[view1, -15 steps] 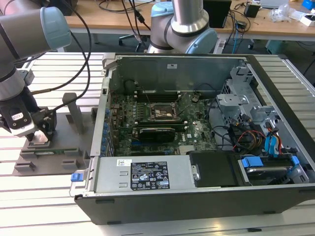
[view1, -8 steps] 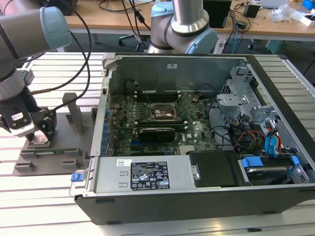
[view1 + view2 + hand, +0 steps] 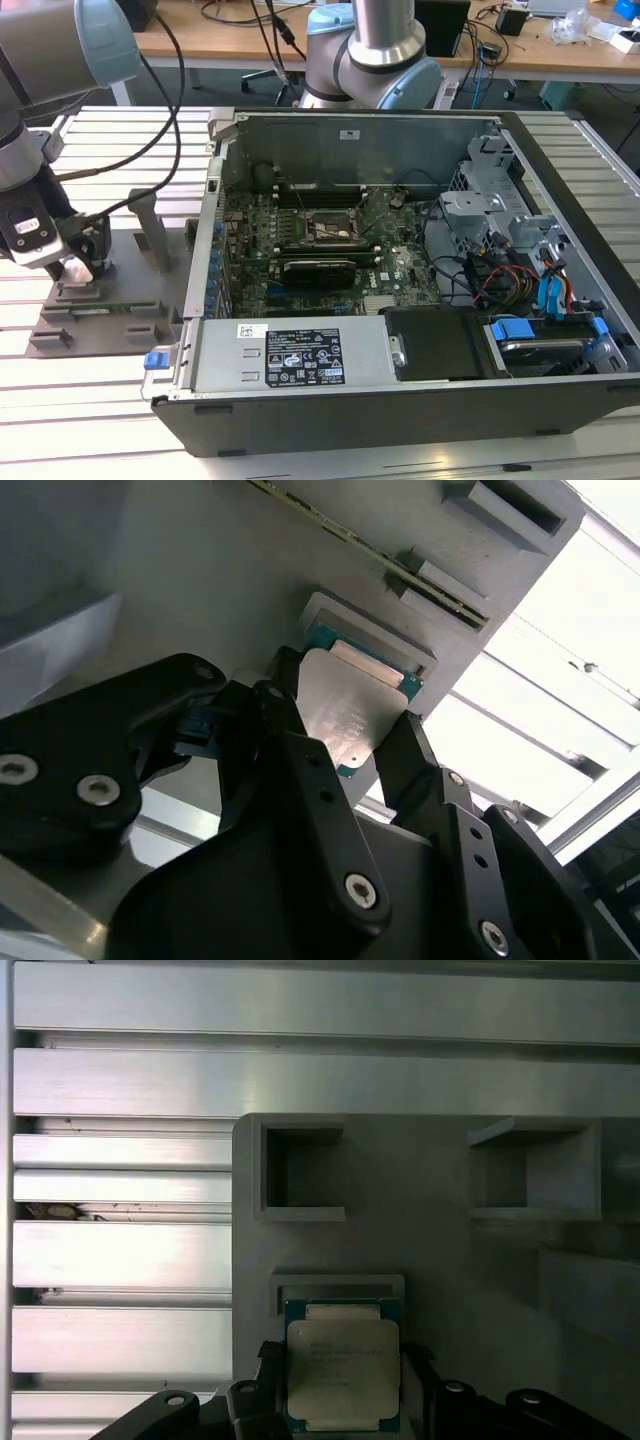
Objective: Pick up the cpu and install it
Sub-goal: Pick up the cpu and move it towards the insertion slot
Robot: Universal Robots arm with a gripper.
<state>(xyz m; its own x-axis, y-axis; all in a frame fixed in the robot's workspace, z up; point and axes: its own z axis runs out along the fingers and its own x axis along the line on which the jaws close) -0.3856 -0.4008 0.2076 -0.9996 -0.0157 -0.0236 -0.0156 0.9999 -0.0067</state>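
cpu (image 3: pixel 343 1375) edges hidden by gripping hand (image 3: pixel 345 725).

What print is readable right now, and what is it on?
Nothing is legible.
cpu: faint lines of print on the top plate, too small to read.
Black label, near side of the computer case: too small to read.
White sticker, its far wall: blurred.

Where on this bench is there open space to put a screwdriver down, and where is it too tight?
Bare slats of the table lie on the camera side of the grey tray, at the exterior view's left of the computer case. There is another strip behind the tray, crossed by cables. It is crowded inside the case, and on the tray where the gripper sits over the cpu.
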